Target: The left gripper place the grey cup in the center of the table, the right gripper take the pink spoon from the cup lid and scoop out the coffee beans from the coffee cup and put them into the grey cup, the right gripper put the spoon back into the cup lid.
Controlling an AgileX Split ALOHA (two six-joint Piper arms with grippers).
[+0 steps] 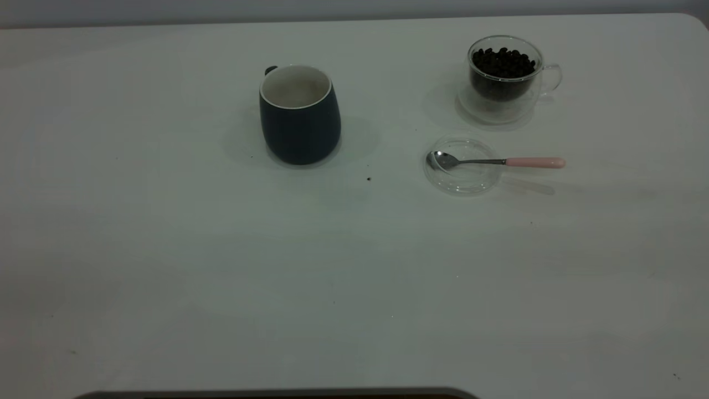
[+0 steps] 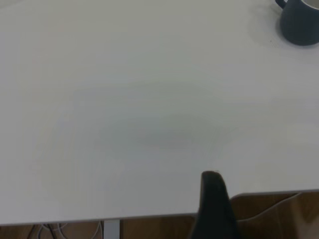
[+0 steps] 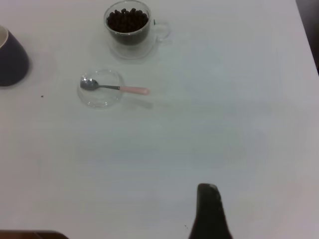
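Note:
The grey cup (image 1: 299, 115) stands upright at the back, left of centre, dark outside and white inside. It also shows in the left wrist view (image 2: 300, 21) and the right wrist view (image 3: 10, 57). The glass coffee cup (image 1: 504, 77) with dark beans stands at the back right. In front of it lies the clear cup lid (image 1: 462, 165), with the pink-handled spoon (image 1: 496, 162) resting across it, bowl in the lid and handle pointing right. Neither gripper shows in the exterior view. My left gripper (image 2: 213, 206) hangs over the table's near edge, far from the grey cup. My right gripper (image 3: 209, 211) is well short of the lid (image 3: 100, 88).
A small dark speck (image 1: 369, 179) lies on the white table (image 1: 221, 266) between the grey cup and the lid. The table's edge and wooden floor (image 2: 279, 216) show in the left wrist view.

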